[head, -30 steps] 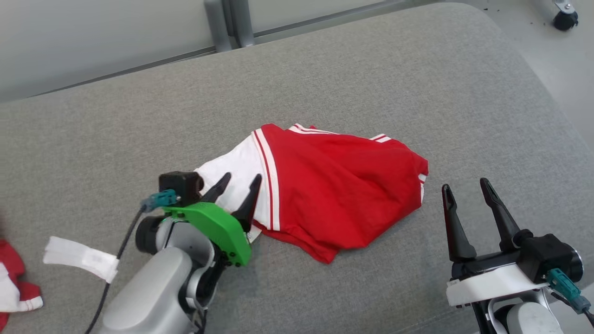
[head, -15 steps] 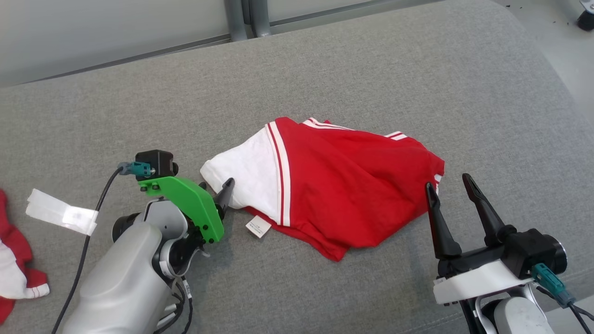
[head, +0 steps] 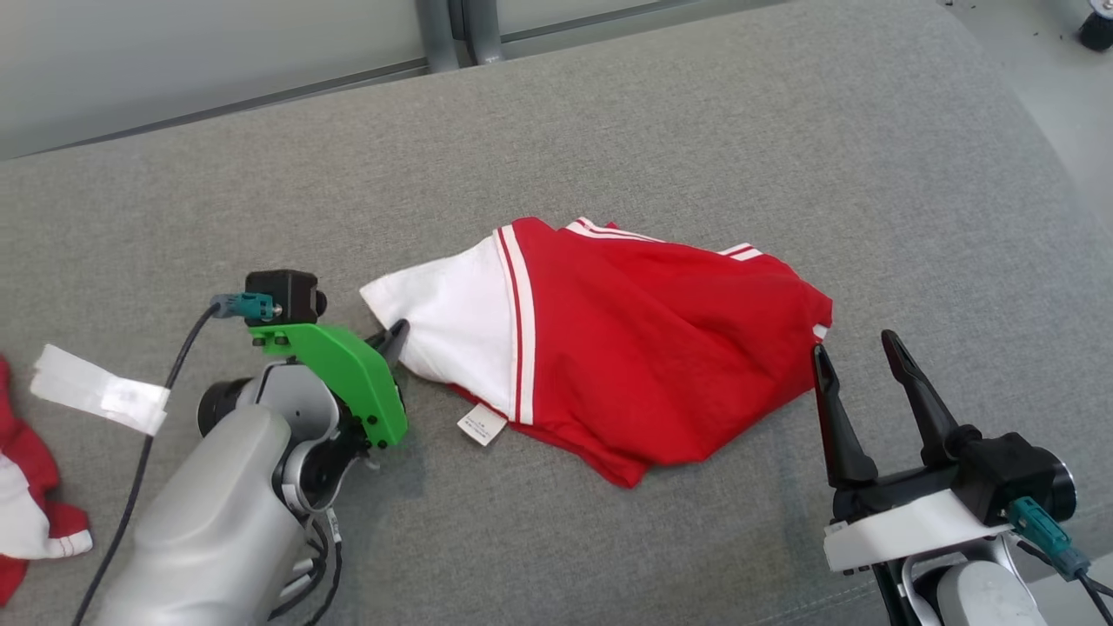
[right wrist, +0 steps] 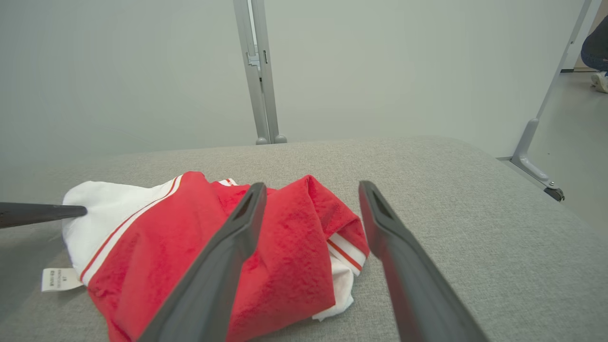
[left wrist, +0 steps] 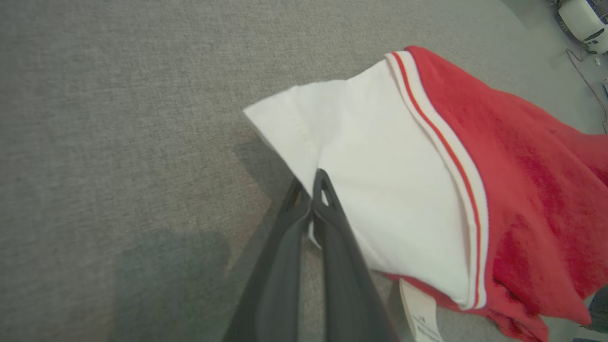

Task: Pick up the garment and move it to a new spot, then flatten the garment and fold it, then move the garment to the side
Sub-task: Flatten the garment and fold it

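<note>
The garment (head: 652,348) is a red piece with a white panel and striped trim, lying crumpled on the grey cushion (head: 609,130). My left gripper (head: 396,335) is shut on the near left edge of the white panel. In the left wrist view the two fingers (left wrist: 332,228) meet, pinching the white cloth (left wrist: 380,180). My right gripper (head: 853,345) stands open just off the garment's right end, with nothing between its fingers. The right wrist view shows its spread fingers (right wrist: 237,228) in front of the red folds (right wrist: 166,237), and the left gripper (right wrist: 83,209) at the white end.
A white label (head: 481,426) hangs from the garment's near edge. Another red and white cloth (head: 26,513) lies at the far left, near a white tape tag (head: 96,391) on the left arm's cable. Partition posts (right wrist: 259,71) stand behind the cushion. A person's foot (right wrist: 599,80) shows far right.
My left gripper has shut on the white edge and drawn that corner slightly left. The head camera shifted early on. The right gripper stays open.
</note>
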Robot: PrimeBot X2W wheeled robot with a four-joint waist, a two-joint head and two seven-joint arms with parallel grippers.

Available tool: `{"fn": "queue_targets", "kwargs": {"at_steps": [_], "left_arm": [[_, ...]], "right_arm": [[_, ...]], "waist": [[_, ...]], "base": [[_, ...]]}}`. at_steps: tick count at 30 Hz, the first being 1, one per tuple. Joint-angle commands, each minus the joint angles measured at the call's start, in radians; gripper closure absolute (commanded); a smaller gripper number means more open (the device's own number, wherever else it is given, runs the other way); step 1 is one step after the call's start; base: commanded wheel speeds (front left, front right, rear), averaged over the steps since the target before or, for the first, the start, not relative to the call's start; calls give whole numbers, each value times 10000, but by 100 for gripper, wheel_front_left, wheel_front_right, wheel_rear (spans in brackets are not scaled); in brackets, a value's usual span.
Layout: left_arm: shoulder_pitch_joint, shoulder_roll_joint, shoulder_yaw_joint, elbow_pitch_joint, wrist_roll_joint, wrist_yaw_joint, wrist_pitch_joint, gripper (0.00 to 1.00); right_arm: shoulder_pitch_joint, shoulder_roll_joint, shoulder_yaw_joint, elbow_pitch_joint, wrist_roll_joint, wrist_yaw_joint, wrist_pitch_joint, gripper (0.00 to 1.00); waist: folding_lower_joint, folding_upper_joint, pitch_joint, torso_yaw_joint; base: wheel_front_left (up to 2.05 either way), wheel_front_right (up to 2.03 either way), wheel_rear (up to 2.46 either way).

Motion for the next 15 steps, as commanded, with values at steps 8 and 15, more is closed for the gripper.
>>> {"fn": "queue_targets", "kwargs": {"at_steps": [8,15], "left_arm": [[-558,1525,1100,-2542,-227,133,-233,100],[-1526,3387,1830,-4898,94,1047,960,100]], "right_arm": [[399,-20,-144,49,-186,1,-29,0],[283,-20,-70,91,-190,1,-29,0]], "waist": [[0,66,-591,826],[0,66,-860,1219]], "base": [[0,0,0],[0,0,0]]}}
